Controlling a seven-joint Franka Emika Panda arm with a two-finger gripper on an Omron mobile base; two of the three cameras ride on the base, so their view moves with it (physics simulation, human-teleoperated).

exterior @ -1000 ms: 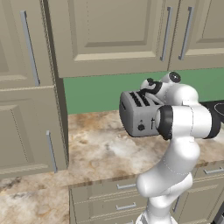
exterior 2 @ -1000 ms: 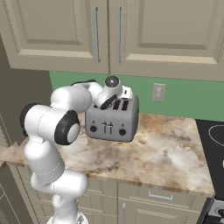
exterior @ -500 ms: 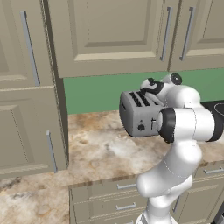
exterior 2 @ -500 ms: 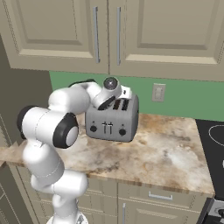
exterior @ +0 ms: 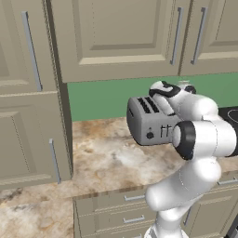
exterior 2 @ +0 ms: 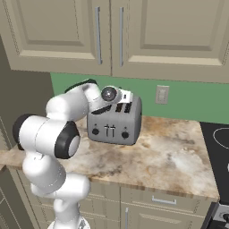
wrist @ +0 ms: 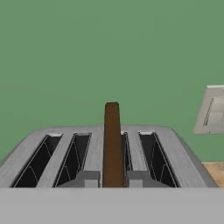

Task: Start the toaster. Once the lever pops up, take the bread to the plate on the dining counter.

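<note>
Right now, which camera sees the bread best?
The hand view: the bread stands upright, edge-on between the gripper fingers, in a toaster slot. From the left and right base views I cannot make it out behind the arm.

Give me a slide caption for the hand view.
Gripper not holding the bread, which stands upright in a toaster slot.

We see a glossy white arm [exterior 2: 53, 134] built of rounded, bulbous segments, with dark grey to black bands and 1 black disc cap at its joints. Near the wrist sits a shiny grey dome [exterior 2: 108, 94].
</note>
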